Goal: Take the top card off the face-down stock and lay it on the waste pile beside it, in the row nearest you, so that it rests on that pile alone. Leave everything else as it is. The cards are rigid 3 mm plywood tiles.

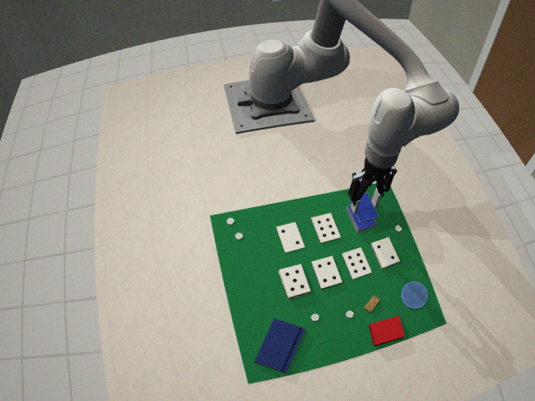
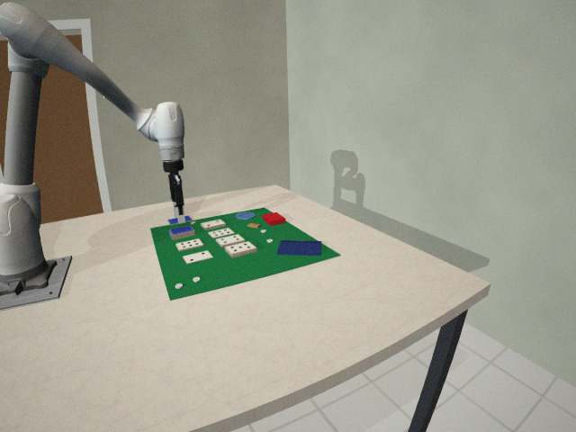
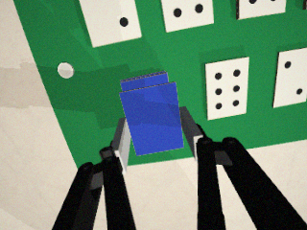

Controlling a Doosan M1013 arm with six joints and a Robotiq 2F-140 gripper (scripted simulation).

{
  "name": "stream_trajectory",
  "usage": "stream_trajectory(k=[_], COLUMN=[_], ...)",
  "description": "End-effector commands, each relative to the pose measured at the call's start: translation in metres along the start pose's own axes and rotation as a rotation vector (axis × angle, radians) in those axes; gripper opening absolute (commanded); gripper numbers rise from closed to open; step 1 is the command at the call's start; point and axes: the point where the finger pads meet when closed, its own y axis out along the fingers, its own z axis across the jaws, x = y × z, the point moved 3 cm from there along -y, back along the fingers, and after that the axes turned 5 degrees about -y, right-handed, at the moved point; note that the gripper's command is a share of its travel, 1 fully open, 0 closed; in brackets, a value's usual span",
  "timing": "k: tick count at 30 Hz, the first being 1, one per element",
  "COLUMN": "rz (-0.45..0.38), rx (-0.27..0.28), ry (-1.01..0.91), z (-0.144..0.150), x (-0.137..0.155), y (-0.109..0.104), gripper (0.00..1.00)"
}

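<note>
My gripper (image 1: pixel 364 205) (image 2: pixel 176 210) (image 3: pixel 153 122) is shut on a blue-backed card (image 1: pixel 367 209) (image 2: pixel 179 219) (image 3: pixel 153 117) and holds it by its long edges, a little above the face-down stock (image 1: pixel 365 225) (image 2: pixel 182 230) (image 3: pixel 144 80). The card is apart from the stock and slightly tilted. The stock sits at the far right corner of the green mat (image 1: pixel 242 267) (image 2: pixel 232 274) (image 3: pixel 96 96). Beside the stock in the same row lies the waste pile (image 1: pixel 325 227) (image 2: pixel 189 244) (image 3: pixel 227 89), which shows six pips.
A two-pip card (image 1: pixel 290 236) lies further along that row. Several face-up piles (image 1: pixel 326 271) fill the other row. White chips (image 1: pixel 230 220) (image 1: pixel 398 227), a blue disc (image 1: pixel 414 294), a red block (image 1: pixel 386 330), a cork piece (image 1: pixel 371 303) and a dark blue book (image 1: pixel 279 338) lie on the mat.
</note>
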Motion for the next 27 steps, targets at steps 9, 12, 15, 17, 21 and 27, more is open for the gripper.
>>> stream_trajectory(k=[9,12,15,17,21,27], rz=[0.0,0.0,0.0,0.0,0.0,0.0], rx=[0.0,0.0,0.0,0.0,0.0,0.0], ry=[0.003,0.004,0.005,0.005,0.007,0.008], z=[0.041,0.059,0.071,0.077,0.097,0.114], x=[0.003,0.004,0.005,0.006,0.007,0.008], y=[0.0,0.0,0.0,0.0,0.0,0.0], gripper=[0.43,0.43,0.43,0.43,0.43,0.43])
